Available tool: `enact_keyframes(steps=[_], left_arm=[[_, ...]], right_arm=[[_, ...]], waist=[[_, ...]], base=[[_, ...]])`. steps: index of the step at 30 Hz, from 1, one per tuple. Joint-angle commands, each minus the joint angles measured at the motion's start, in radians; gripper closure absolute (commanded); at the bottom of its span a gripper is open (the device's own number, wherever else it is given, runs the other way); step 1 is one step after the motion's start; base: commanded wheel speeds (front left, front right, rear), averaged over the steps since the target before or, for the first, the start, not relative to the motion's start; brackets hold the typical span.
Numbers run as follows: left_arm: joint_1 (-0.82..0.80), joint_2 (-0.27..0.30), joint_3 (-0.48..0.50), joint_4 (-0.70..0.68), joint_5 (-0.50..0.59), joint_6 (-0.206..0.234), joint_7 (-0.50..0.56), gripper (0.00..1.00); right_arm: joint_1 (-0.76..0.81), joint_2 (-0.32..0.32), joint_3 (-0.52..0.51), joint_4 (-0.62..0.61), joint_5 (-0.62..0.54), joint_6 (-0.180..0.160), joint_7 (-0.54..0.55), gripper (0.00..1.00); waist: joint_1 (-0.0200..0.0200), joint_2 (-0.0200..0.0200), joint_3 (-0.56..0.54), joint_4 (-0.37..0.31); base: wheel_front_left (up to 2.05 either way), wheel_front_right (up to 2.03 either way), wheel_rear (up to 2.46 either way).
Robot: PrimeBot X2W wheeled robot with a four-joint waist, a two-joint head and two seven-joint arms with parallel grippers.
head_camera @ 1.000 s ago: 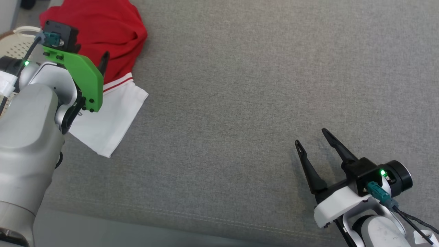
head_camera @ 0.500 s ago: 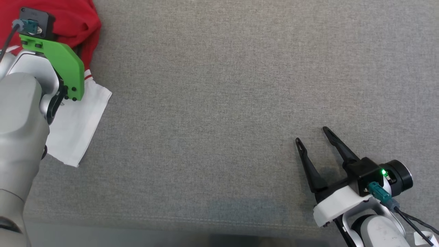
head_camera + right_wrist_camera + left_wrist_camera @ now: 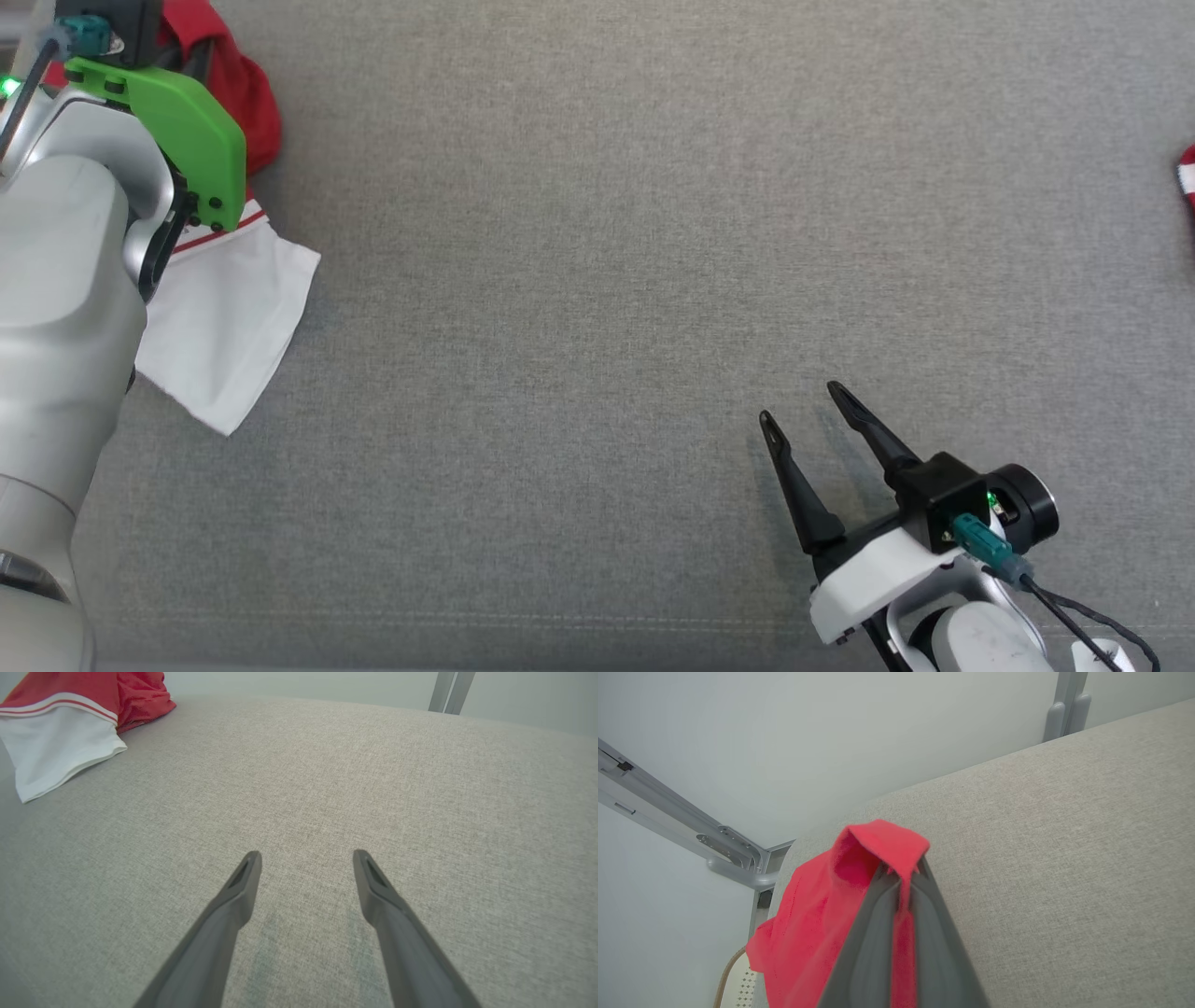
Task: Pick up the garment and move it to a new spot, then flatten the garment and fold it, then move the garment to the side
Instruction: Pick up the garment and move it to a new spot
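The garment (image 3: 229, 322) is red with a white part and thin red stripes, bunched at the far left of the grey surface. In the left wrist view my left gripper (image 3: 903, 870) is shut on a raised fold of the garment's red cloth (image 3: 808, 914), which hangs down to the left of the fingers. In the head view the left arm's green bracket covers much of the red part. My right gripper (image 3: 798, 401) stands open over bare surface at the lower right, far from the garment. Its wrist view shows the open right gripper (image 3: 306, 856) and the garment (image 3: 60, 746) at the top left.
The grey fabric surface (image 3: 597, 233) stretches wide between the arms, with a stitched seam along its front edge. A small red-and-white bit (image 3: 1187, 177) shows at the right edge. A pale wall, a metal rail (image 3: 733, 847) and a woven basket rim (image 3: 731, 966) lie beyond the surface's left corner.
My left gripper has gone from open to shut, pinching a fold of the red cloth. The head view has shifted, so the garment now sits further left in the picture. The right gripper stays open.
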Motion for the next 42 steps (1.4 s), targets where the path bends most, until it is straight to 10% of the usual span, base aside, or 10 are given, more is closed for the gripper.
enact_keyframes(steps=[1,26,41,42], left_arm=[[-0.023,-0.003,-0.010,-0.008,0.014,-0.004,-0.006,1.00],[-0.046,-0.212,-0.116,-0.351,-0.077,-0.021,-0.095,1.00],[0.106,-0.116,-0.237,-0.154,-0.047,0.028,-0.068,1.00],[0.117,-0.115,-0.238,-0.124,-0.051,0.035,-0.062,0.38]], right_arm=[[-0.005,0.004,0.006,0.014,0.011,-0.001,-0.014,0.00],[-0.007,0.022,0.055,0.165,0.097,-0.001,-0.101,0.00],[-0.040,0.022,0.045,0.154,0.084,-0.001,-0.113,0.00],[-0.040,0.022,0.044,0.153,0.083,-0.001,-0.114,0.00]], waist=[[0.0000,0.0000,-0.073,-0.059],[0.0000,0.0000,-0.246,-0.363],[0.0000,0.0000,-0.139,-0.336],[0.0000,0.0000,-0.136,-0.333]], base=[[0.00,0.00,0.00],[0.00,0.00,0.00],[0.00,0.00,0.00],[0.00,0.00,0.00]])
